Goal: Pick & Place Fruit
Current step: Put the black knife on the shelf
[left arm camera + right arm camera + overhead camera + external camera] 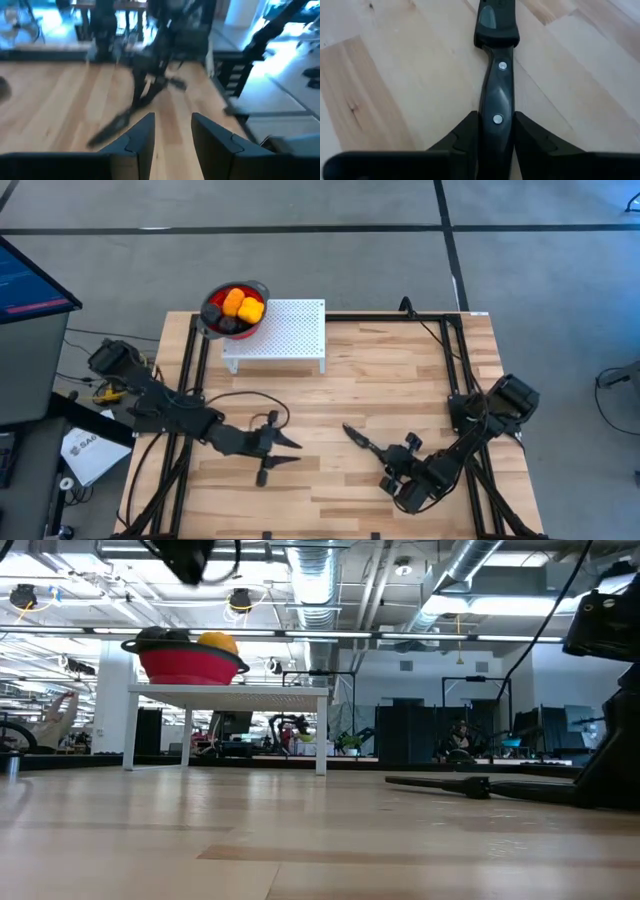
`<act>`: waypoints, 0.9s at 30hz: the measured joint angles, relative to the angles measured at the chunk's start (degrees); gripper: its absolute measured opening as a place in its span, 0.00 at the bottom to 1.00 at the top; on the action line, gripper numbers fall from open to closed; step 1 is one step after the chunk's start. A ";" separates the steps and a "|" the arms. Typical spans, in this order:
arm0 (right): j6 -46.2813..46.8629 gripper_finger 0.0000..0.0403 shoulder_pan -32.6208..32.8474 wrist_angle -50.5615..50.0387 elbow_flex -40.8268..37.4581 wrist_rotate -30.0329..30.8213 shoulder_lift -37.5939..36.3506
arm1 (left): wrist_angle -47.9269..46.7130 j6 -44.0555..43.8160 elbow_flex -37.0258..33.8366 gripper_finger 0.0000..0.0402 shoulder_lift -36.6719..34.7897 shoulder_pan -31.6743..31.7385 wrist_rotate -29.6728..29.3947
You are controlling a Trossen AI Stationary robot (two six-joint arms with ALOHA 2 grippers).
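Fruit (238,308), rounded, in ribbed colander (213,323)

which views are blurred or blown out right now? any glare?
Left wrist view: motion-smeared, blue-tinted background, only the left gripper fingers crisp. Right wrist view: sharp on the knife handle and rivets between the right gripper fingers. Low view: bright ceiling lights, near tabletop soft, colander on the white stand clear. High view: even light, no glare on the table.

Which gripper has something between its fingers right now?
The right gripper: its fingers flank the black knife handle. The left gripper has only bare table between its fingers.
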 joint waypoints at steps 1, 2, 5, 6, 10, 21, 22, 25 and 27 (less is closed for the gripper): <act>-0.30 0.22 -0.20 0.48 -0.12 0.50 0.00 | -0.24 0.76 0.00 0.30 -1.45 -0.40 -0.01; -0.56 0.22 -0.37 0.97 -0.16 0.89 0.05 | -0.78 1.72 0.00 0.30 -2.93 -0.92 -0.03; -1.35 0.22 -1.28 1.60 -0.01 1.49 -0.65 | -2.84 3.31 0.00 0.29 -6.83 -2.37 -0.01; -2.35 0.22 -1.91 1.77 0.28 1.40 -1.07 | -3.54 3.31 0.00 0.29 -7.77 -2.71 -0.01; -10.03 0.25 -5.80 3.76 1.28 2.20 -4.23 | -3.53 3.20 -2.17 0.29 -11.36 -3.52 -0.48; -46.82 0.25 -20.31 31.80 4.86 -1.45 -12.52 | -3.40 -7.74 -10.90 0.29 -13.67 -3.59 -10.37; -48.93 0.25 -21.70 31.72 6.32 -2.13 -12.98 | -3.34 -8.82 -11.50 0.29 -13.67 -3.61 -10.37; -52.52 0.25 -26.04 30.01 11.93 -3.18 -14.31 | -3.13 -10.74 -13.10 0.29 -13.67 -3.61 -10.37; -52.99 0.25 -29.46 27.63 16.36 -3.14 -14.53 | -2.58 -11.83 -13.99 0.29 -13.67 -3.59 -10.40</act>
